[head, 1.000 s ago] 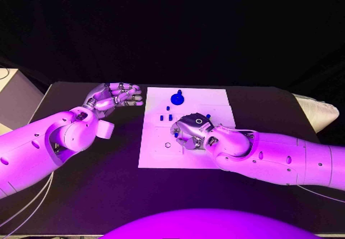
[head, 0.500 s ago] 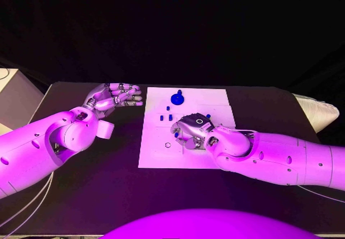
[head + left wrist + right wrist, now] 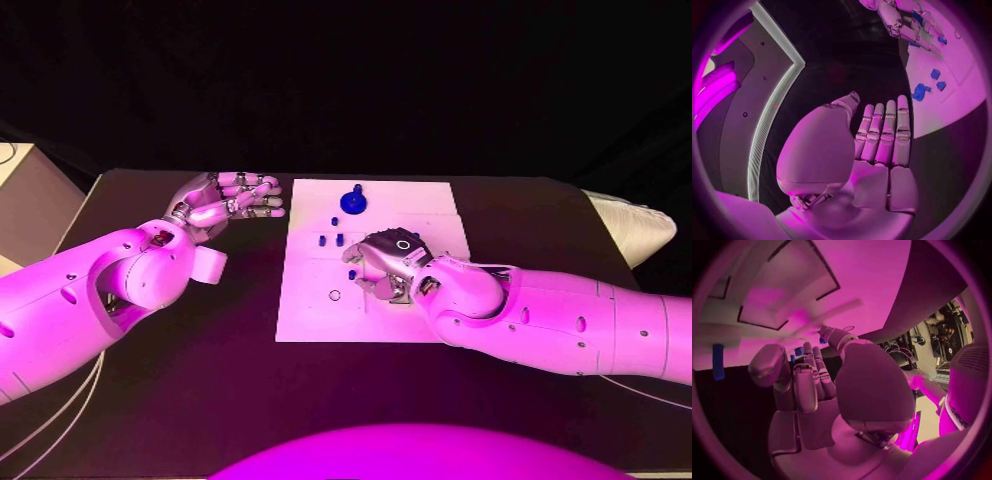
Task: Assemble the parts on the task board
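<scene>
With our right hand (image 3: 387, 262) curled low over the board (image 3: 310, 310), grasp unclear, and left hand (image 3: 227, 200) spread empty beside it, we should seat the small blue piece (image 3: 717, 361) squarely.

Head view: you look steeply down from above the flat white rectangular task board (image 3: 368, 262), both arms entering.
Left wrist view: you sit close behind the open silver left hand (image 3: 879, 135), beside the board (image 3: 954, 90).
Right wrist view: you hover right over the board (image 3: 854, 275).
Shared: the board.
</scene>
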